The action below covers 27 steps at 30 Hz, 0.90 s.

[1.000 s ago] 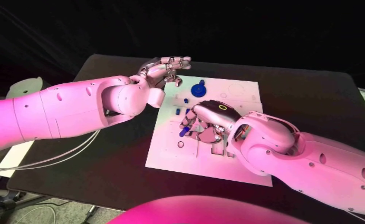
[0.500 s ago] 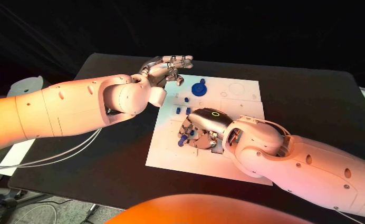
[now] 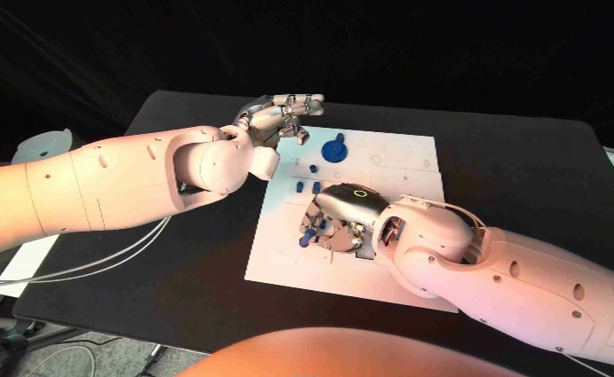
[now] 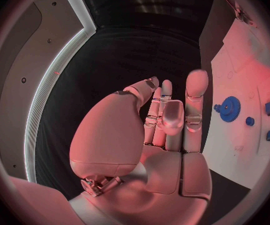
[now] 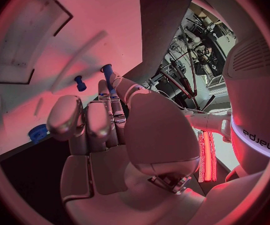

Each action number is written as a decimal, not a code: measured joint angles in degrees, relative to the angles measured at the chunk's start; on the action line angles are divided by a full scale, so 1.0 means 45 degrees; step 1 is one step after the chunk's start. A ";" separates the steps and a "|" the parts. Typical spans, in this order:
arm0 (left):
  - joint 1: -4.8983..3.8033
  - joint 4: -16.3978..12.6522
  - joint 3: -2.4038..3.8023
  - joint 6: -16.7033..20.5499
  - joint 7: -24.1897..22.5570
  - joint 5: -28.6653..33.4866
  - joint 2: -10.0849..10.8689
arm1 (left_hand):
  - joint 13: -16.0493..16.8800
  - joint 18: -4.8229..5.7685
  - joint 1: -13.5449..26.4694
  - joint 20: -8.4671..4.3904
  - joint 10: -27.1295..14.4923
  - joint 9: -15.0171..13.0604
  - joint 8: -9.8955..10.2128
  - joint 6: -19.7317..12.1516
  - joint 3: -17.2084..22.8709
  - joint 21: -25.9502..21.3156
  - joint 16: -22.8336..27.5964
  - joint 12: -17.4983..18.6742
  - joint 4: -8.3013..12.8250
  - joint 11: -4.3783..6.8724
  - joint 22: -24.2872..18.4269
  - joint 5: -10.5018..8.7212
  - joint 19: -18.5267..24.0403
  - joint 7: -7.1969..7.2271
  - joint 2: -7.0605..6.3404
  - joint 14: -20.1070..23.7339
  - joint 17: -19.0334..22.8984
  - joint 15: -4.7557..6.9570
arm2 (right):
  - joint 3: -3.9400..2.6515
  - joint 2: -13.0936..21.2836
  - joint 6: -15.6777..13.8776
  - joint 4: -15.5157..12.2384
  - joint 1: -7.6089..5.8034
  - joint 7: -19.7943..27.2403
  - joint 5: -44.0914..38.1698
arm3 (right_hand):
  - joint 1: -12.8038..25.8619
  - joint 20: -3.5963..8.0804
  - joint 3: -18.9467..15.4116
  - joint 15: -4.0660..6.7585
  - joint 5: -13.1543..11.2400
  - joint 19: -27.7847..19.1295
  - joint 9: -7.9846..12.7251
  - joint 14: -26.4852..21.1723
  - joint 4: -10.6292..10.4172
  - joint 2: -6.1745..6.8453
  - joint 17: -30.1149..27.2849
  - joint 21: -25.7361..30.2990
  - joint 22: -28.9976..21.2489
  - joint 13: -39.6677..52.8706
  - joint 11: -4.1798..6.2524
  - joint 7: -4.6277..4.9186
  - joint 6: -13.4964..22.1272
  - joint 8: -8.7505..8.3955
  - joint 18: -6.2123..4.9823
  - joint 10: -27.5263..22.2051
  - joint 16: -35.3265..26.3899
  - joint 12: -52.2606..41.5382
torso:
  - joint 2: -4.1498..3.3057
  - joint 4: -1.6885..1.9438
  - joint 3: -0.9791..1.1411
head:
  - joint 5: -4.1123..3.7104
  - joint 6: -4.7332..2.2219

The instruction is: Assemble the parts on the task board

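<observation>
Fingers [image 5: 110,92] of the right silver hand [image 3: 335,215] are pinching a small blue peg [image 3: 307,236] over the white flat task board [image 3: 407,155], and it might slip out; the left silver hand [image 3: 275,115] is hanging open, holding nothing.

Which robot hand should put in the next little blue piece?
Probably the right hand: it is low over the task board and seems to pinch a blue peg. The left hand hovers empty off the board's far corner, fingers apart.
</observation>
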<state>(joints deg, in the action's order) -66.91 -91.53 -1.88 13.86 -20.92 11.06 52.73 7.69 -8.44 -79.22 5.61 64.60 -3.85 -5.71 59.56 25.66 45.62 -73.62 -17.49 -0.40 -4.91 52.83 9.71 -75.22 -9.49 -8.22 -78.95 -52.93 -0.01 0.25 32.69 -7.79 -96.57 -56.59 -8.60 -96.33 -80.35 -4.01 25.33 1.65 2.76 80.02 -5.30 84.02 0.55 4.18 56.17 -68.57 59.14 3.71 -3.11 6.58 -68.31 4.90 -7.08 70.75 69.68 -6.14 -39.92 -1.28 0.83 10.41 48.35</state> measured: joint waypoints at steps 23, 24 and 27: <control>0.0000 0.0010 0.0000 -0.0036 0.0026 0.0000 0.0039 | -0.0004 -0.0001 0.0000 0.0000 0.0000 0.0000 0.0000 0.0000 0.0000 0.0000 0.0000 0.0000 0.0000 0.0000 0.0000 0.0000 0.0000 0.0000 0.0000 0.0000 -0.0002 0.0000 | 0.0019 -0.0281 0.0200 -0.0055 0.0028 -0.0573 -0.0832 | 0.0122 0.0000 -0.0061 0.0000 -0.0055 0.0000 0.0000 0.0000 -0.0054 -0.0039 -0.0008 0.0000 0.0006 0.0039 -0.0031 0.0012 0.0090 0.0001 0.0001 0.0028 -0.0001 0.0060 | -0.0007 0.0007 -0.0013 | 0.0018 0.0072; 0.0000 0.0009 0.0000 -0.0037 0.0027 0.0000 0.0038 | -0.0003 0.0000 0.0000 0.0000 0.0000 0.0000 0.0000 0.0000 0.0001 0.0000 0.0000 0.0000 0.0000 0.0000 0.0000 0.0000 0.0000 0.0000 0.0000 0.0000 -0.0002 0.0000 | 0.0019 -0.0325 0.0268 -0.0041 0.0026 -0.0608 -0.0860 | 0.0155 0.0000 -0.0062 0.0000 -0.0055 0.0000 0.0000 0.0000 -0.0055 -0.0008 -0.0008 0.0000 0.0006 0.0032 -0.0031 0.0001 0.0076 0.0001 0.0001 0.0029 -0.0001 0.0059 | -0.0006 0.0009 -0.0015 | 0.0016 0.0073; 0.0000 0.0007 0.0000 -0.0039 0.0029 0.0000 0.0035 | -0.0004 -0.0001 0.0000 0.0000 0.0000 0.0000 0.0000 0.0000 0.0001 0.0000 0.0000 0.0000 -0.0001 0.0000 0.0000 0.0000 0.0000 0.0000 0.0000 0.0000 -0.0002 0.0000 | 0.0016 -0.0447 0.0468 -0.0018 0.0002 -0.0711 -0.0965 | 0.0200 0.0000 -0.0062 0.0000 -0.0055 0.0000 -0.0001 0.0000 -0.0054 0.0010 -0.0023 0.0000 0.0006 0.0027 -0.0046 0.0000 0.0074 0.0001 0.0000 0.0043 -0.0001 0.0113 | -0.0005 0.0010 -0.0015 | 0.0010 0.0081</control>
<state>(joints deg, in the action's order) -66.91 -91.50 -1.87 13.68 -20.79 11.06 52.89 7.67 -8.44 -79.22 5.61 64.60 -3.85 -5.71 59.56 25.66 45.62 -73.62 -17.49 -0.40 -4.91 52.84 9.71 -75.22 -9.50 -8.22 -78.95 -52.94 -0.01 0.32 30.68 -5.69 -96.65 -56.58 -11.80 -100.67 -79.45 -4.01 25.05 1.65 2.51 80.02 -5.31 84.02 0.31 4.23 56.07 -68.57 59.16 3.83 -3.31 6.58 -67.97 4.90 -7.08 70.95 69.68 -5.63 -39.94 -1.24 0.77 10.45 48.71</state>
